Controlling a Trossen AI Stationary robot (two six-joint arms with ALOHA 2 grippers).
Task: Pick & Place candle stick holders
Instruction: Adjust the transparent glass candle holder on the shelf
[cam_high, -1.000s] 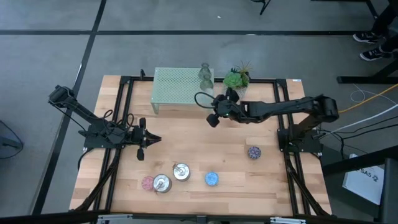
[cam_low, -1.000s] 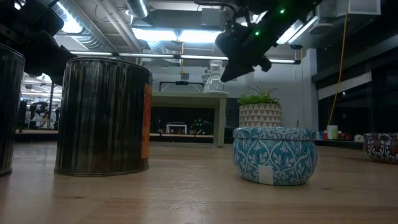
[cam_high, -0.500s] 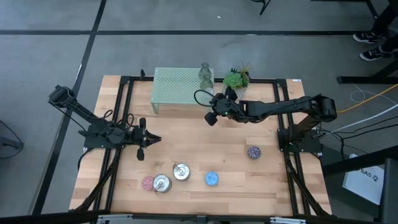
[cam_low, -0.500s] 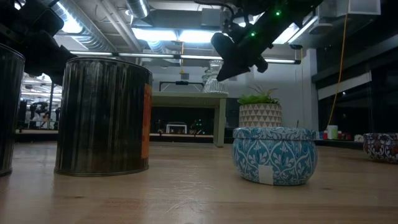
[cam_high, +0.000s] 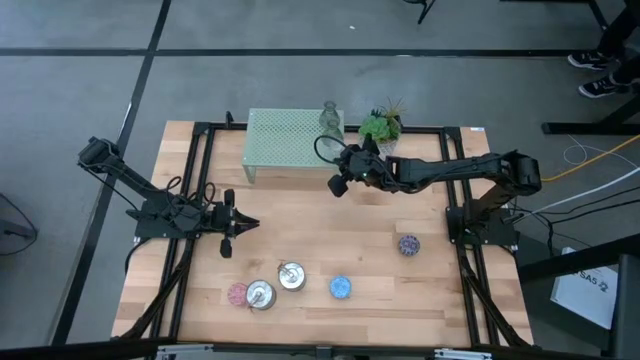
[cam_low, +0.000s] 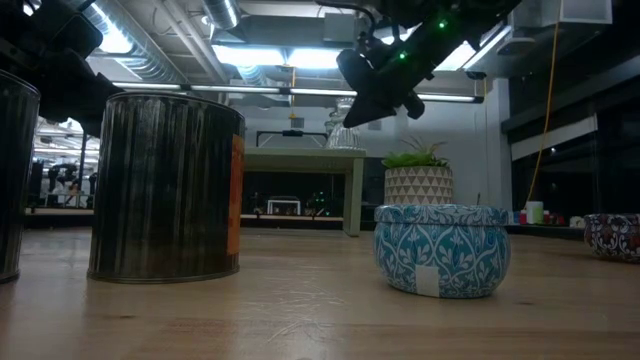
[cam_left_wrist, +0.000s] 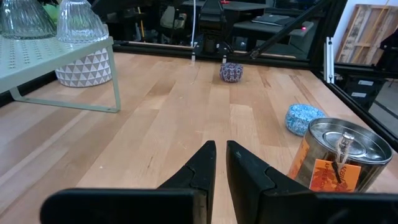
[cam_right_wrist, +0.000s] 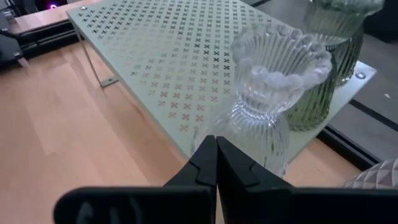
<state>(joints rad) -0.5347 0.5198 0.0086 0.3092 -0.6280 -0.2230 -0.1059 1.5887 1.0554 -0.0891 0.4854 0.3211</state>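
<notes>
Right claw (cam_high: 336, 186) hangs above the table (cam_high: 300, 230) with its fingers pressed fully together and nothing between them; in its wrist view the tips sit just in front of the clear ribbed glass holder (cam_right_wrist: 268, 106), which stands on the near corner of the mint-green mesh stand (cam_right_wrist: 180, 59). Just behind that holder, also on the stand, is an olive-green glass holder (cam_right_wrist: 329, 56), with the plant in its white pot (cam_high: 381, 127) beside them off the stand. I read the two glass pieces as already placed up there, grouped at one end so the rest of the mesh stays free. My left claw (cam_high: 226, 227) waits low on its own side, fingers nearly together and empty, pointing across the table. The remaining holders lie well away from my right claw, along the table's front edge: a pink one (cam_high: 237, 294), two silver tins (cam_high: 262, 294) and (cam_high: 291, 276), a blue one (cam_high: 341, 288), and a purple one (cam_high: 408, 244) nearer the right arm's base. Between my right claw and those lies bare wood, so I judge there is plenty of room to swing, provided I clear the stand's edge and the glass first.
</notes>
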